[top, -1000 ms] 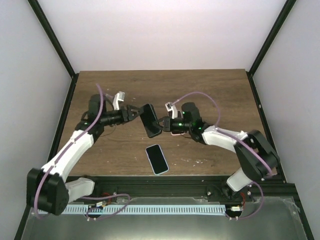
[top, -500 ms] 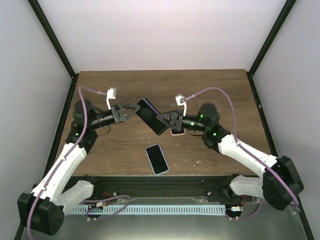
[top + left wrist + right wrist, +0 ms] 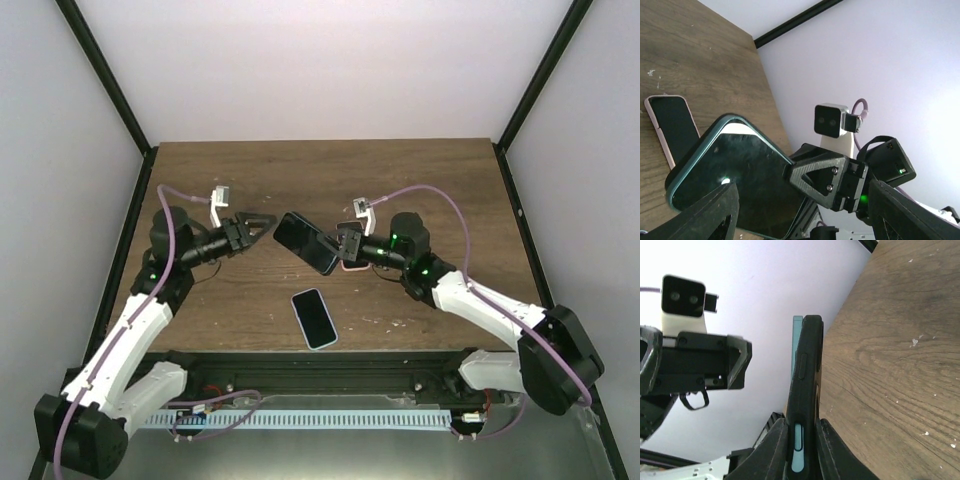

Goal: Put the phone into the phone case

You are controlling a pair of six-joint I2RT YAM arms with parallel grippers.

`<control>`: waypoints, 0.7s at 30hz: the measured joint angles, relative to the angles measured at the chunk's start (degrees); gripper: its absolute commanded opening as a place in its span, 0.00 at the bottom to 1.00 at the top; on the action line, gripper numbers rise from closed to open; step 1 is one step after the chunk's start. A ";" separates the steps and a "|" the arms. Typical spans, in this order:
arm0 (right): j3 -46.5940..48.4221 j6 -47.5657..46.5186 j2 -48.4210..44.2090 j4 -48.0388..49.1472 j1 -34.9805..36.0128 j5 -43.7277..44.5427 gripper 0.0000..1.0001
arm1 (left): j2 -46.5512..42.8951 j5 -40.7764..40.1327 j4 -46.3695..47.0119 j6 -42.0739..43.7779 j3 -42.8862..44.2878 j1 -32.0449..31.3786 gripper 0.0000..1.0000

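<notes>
From above, you have the phone case (image 3: 305,243) lifted off the bench (image 3: 400,180) over its middle. It is pinched at its right end by your right fingers (image 3: 345,240), which are closed on it. Its long axis slants from far-left down to near-right. Your left fingers (image 3: 262,218) are spread wide with nothing between them, their tips just beside the case's left corner. A phone (image 3: 314,318) lies flat and screen up near the middle of the near edge, its long axis running roughly near to far. A pinkish thing (image 3: 350,266) sits under the right fingers, too hidden to identify.

In the left wrist view, the glossy dark screen and teal rim of a phone in the case tilt toward you, above a phone lying on the bench.

In the right wrist view, you see the case edge-on, its side buttons facing the camera.
</notes>
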 measured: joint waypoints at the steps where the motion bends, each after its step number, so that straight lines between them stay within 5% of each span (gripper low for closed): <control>1: 0.00 0.68 -0.13 0.02 0.00 0.44 0.13 | -0.90 -0.28 -0.13 -0.76 -0.52 0.00 0.72; 8: -1.70 9.81 -1.22 5.70 0.00 2.60 0.13 | -5.90 -3.41 -0.04 -6.84 -2.62 0.04 0.74; 21: -1.92 22.29 -1.33 18.97 0.22 1.62 0.13 | -7.15 -4.20 15.96 -20.35 -10.97 0.02 0.74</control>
